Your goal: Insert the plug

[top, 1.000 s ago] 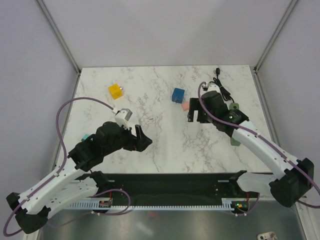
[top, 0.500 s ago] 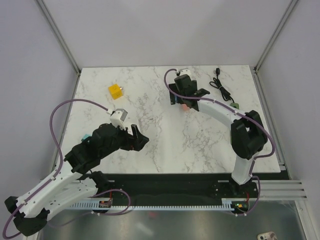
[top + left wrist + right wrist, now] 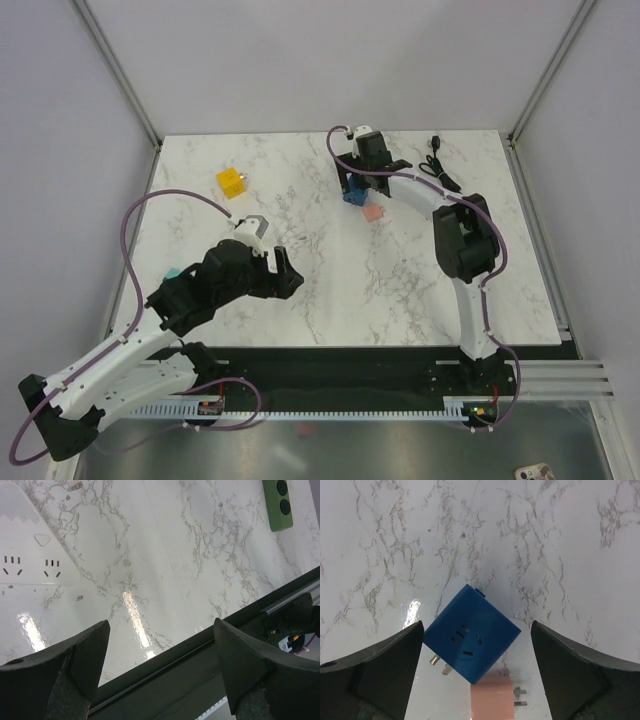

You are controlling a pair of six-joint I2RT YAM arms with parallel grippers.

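Observation:
A blue cube socket [image 3: 472, 640] with two metal prongs lies on the marble, touching a pink plug adapter [image 3: 491, 702]. In the top view the blue cube [image 3: 352, 197] and the pink adapter [image 3: 371, 213] sit at the far centre. My right gripper [image 3: 476, 627] is open above the cube, one finger on each side, not touching it; it also shows in the top view [image 3: 360, 180]. My left gripper [image 3: 161, 625] is open and empty over the left middle of the table, and shows in the top view [image 3: 283, 275]. A black cable with a plug [image 3: 440, 165] lies at the far right.
A yellow cube [image 3: 231, 182] sits at the far left. A teal object [image 3: 171, 274] lies by my left arm. The left wrist view shows a white power strip [image 3: 30, 555] and a green socket strip [image 3: 278, 505]. A black rail [image 3: 240, 630] borders the near edge.
My right arm swung from the right middle of the table to the far centre, and its gripper now hangs over the blue cube. My left arm shifted only slightly.

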